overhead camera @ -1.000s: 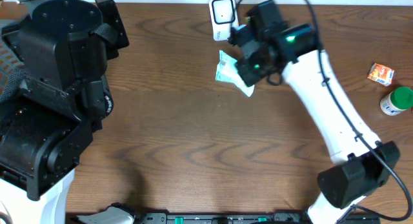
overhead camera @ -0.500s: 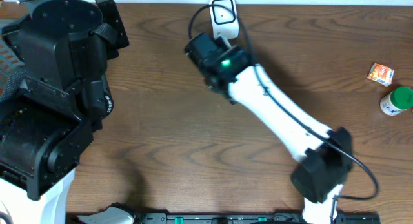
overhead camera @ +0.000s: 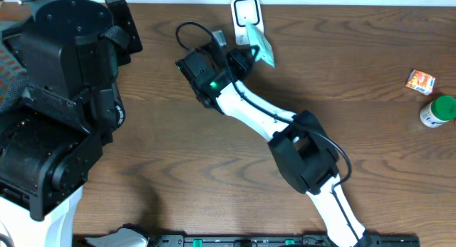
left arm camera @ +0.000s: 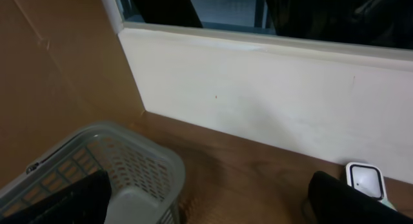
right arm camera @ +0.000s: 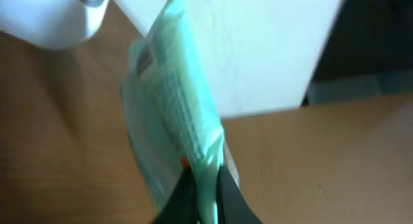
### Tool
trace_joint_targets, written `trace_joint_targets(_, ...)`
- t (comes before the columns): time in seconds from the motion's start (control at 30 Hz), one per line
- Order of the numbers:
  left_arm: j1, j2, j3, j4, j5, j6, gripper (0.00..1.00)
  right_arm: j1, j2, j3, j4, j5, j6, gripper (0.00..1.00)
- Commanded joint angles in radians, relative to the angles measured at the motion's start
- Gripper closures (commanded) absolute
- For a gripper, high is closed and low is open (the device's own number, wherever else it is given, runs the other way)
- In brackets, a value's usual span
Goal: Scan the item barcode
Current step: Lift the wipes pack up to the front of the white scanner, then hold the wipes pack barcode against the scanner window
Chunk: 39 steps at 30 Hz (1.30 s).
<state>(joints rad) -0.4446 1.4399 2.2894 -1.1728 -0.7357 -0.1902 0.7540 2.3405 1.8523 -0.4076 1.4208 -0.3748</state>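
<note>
Right pincer, clamped on the green packet, is sweeping it across the scanner at the worktop's far edge, so the scan is likely happening now.

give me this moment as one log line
step: barcode scan | right end effector: shut on green packet | green packet: close beside scanner | left end effector: open, empty

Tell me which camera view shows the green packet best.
The right wrist view: the green packet fills the frame, pinched in the right claw, its print too blurred to make out. Overhead shows it small, beside the white scanner. The left wrist view shows no clear packet.
</note>
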Motion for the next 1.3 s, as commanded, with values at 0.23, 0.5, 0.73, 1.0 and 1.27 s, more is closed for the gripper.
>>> trace_joint_targets(0.23,0.006,-0.009,0.005,-0.002,-0.006,-0.013,0.02,-0.079,0.042,0.016,0.873,-0.09,-1.094,0.99)
trace_joint_targets(0.5,0.006,-0.009,0.005,-0.002,-0.006,-0.013,0.02,-0.148,0.054,0.016,0.823,-0.14,-1.183,0.99)
trace_joint_targets(0.73,0.006,-0.009,0.005,-0.002,-0.006,-0.013,0.02,-0.15,0.09,0.016,0.823,-0.222,-1.246,0.99)
trace_joint_targets(1.0,0.006,-0.009,0.005,-0.002,-0.006,-0.013,0.02,-0.13,0.196,0.016,0.863,-0.227,-1.307,0.99)
trace_joint_targets(1.27,0.006,-0.009,0.005,-0.002,-0.006,-0.013,0.02,-0.12,0.243,0.016,0.883,-0.245,-1.329,0.99)
